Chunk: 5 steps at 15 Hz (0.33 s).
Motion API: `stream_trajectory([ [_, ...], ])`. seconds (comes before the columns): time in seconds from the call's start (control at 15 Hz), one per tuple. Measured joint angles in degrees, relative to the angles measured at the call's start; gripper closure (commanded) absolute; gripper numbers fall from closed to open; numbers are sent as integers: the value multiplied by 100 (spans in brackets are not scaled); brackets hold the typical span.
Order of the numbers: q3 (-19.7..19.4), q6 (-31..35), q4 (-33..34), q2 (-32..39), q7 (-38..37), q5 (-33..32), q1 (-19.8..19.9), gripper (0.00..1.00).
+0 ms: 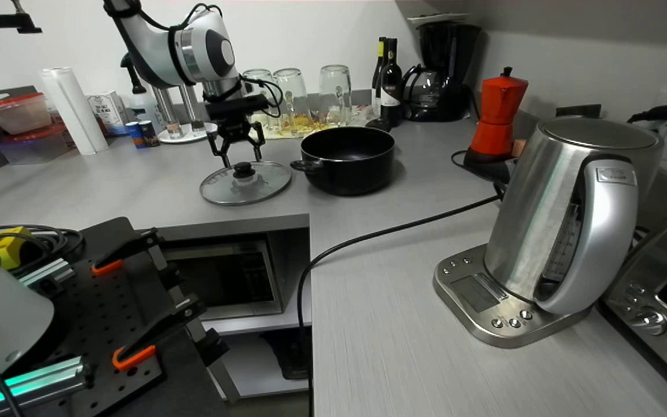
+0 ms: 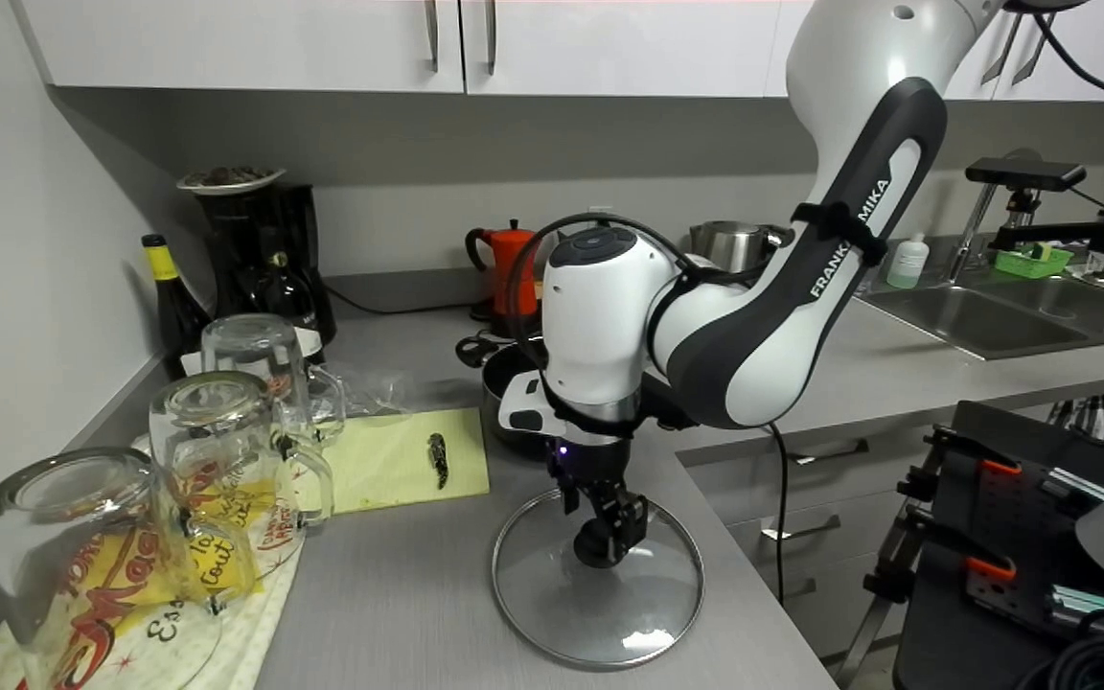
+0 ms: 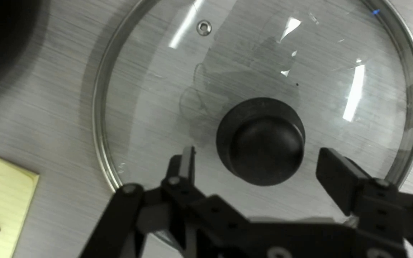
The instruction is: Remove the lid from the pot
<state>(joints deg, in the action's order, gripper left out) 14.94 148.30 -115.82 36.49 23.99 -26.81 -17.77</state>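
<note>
The lid rests on the desk near its inner corner, off the pot. The hand stands spread, fingers astride but clear of the knob; straight-up retraction likely suffices.

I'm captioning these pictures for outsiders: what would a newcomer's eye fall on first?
A newcomer would probably notice the big steel kettle first, in the right foreground of an exterior view, with the red moka pot beyond it. Then the open gripper may draw the eye, its fingers on either side of the black knob of the glass lid. That lid lies on the counter beside the uncovered black pot.
</note>
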Motion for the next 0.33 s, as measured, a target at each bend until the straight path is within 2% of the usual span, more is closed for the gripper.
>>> stream_trajectory([
  [0.33,-6,1,29,-100,0,-1,4,0],
])
